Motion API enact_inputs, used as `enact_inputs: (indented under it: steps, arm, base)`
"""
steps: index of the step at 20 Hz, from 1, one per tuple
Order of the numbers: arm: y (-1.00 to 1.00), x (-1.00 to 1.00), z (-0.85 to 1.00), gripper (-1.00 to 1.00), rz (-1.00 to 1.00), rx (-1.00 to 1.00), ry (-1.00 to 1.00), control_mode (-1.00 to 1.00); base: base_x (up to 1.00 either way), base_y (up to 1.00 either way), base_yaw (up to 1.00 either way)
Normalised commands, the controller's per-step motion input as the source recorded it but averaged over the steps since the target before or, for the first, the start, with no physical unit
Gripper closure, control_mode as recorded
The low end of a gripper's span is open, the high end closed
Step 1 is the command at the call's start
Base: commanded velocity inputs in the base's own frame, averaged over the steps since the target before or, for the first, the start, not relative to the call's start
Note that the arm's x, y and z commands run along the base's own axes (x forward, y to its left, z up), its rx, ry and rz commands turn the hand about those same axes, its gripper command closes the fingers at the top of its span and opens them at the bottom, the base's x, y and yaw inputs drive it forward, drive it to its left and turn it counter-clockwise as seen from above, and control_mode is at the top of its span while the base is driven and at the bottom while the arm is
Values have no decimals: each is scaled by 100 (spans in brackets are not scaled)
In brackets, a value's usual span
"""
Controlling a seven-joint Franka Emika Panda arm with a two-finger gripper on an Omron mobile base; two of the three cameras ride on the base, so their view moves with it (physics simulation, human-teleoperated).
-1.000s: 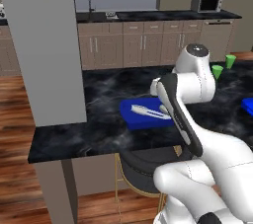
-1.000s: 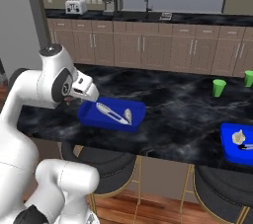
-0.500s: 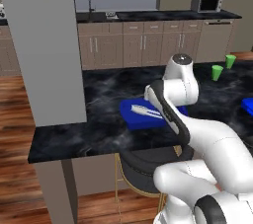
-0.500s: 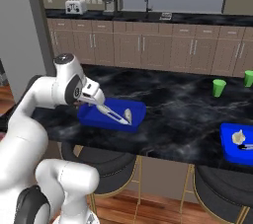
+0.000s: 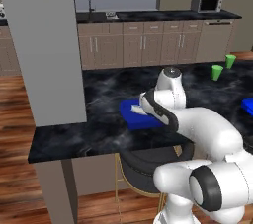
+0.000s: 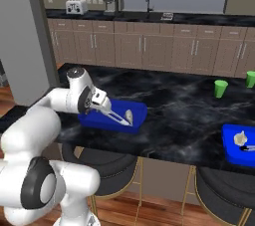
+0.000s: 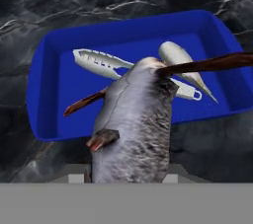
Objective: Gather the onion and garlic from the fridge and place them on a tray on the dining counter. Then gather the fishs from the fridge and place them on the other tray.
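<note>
The robot's two-finger gripper [image 6: 101, 101] clasps a grey, rough-skinned fish [image 7: 136, 124] above the near edge of a blue rectangular tray [image 7: 47, 70]. One pale silver fish [image 7: 180, 61] lies just beyond in it. Released here, the held fish could likely catch the rim and slide onto the black marble dining counter [image 6: 174, 115].

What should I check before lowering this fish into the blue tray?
1. Fish held in the gripper: ok, its grey body rises from between the fingers in the hand view.
2. Near blue tray ahead of the hand: ok, it lies just beyond the fish.
3. Room in that tray: ok, one pale fish already lies in it, with a white utensil across the left and middle.
4. Right tray: ok, the other blue tray holds a pale bulb-like item, so that one is taken.
5. Fish clear of the tray rim: cannot tell.
6. Green cups: ok, well away from the hand.
</note>
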Motion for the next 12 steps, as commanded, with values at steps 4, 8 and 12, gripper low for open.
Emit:
enact_inputs:
  steps: [4, 8, 12]
  arm:
    - [0, 60, -48, 100, 0, 0, 0, -100]
    - [0, 42, -44, 100, 0, 0, 0, -100]
    - [0, 30, -41, 100, 0, 0, 0, -100]
  base:
    - [0, 0, 0]
    - [0, 0, 0]
    - [0, 0, 0]
